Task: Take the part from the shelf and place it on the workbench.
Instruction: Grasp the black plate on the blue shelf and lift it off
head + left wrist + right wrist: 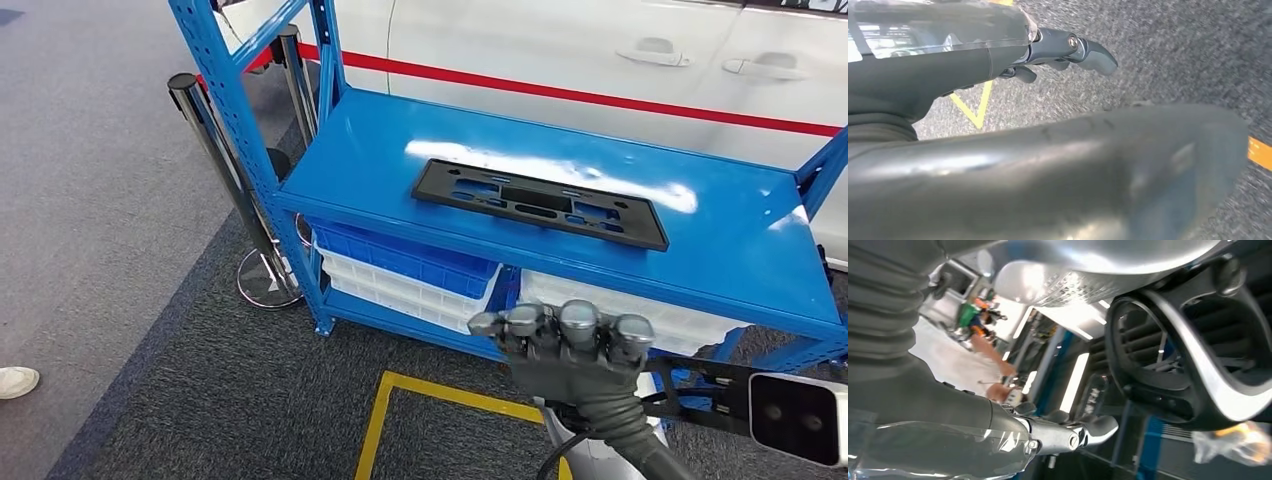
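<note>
While the right hand (566, 345) hovers low in front of the shelf (380, 160), fingers open and holding nothing, it's well short of the part (540, 203). Left hand (1068, 50) hangs over the floor, also empty; can't tell if open or clenched. Part lies flat mid-shelf on the top deck: thin black plastic plate with cutouts, likely light, stiff, a bit slick. I'd pinch the near long edge
</note>
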